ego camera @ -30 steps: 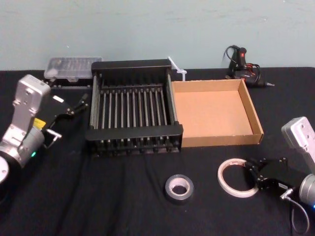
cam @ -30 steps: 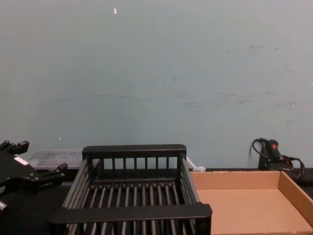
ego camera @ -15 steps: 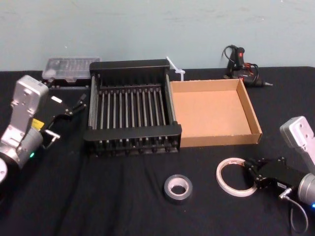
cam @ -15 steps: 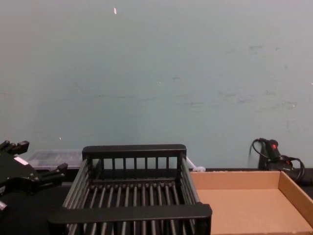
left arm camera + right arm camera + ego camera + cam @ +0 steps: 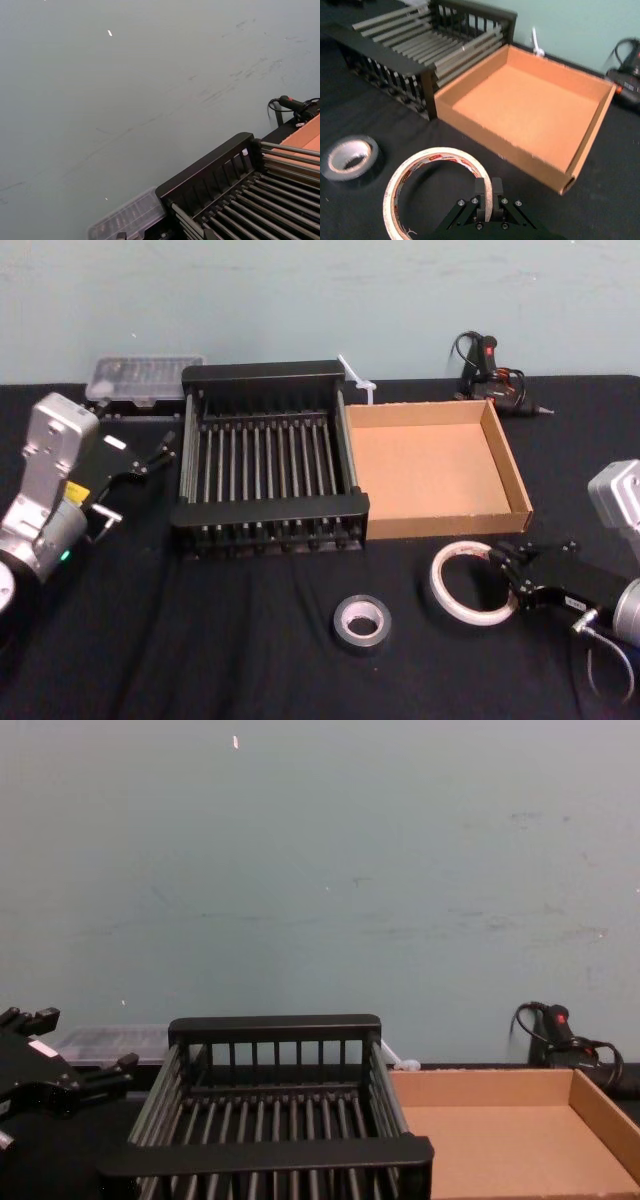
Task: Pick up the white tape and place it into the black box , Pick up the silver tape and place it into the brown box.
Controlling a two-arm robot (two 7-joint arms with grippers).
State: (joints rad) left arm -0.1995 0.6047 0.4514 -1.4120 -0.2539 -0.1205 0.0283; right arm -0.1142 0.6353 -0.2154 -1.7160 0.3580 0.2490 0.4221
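Right gripper (image 5: 487,196) clamping white tape (image 5: 438,190)

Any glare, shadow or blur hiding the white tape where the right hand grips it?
Right wrist view: the white tape is evenly lit, its red print too blurred to read, no glare at the right hand. Head view: the roll is soft-edged, a dark shadow inside its ring.

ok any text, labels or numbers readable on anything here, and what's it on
None can be read.
white tape: reddish print runs around its ring face, too small and blurred to read; the right claw grips its rim.
left arm: a yellow sticker and a white label, both illegible.
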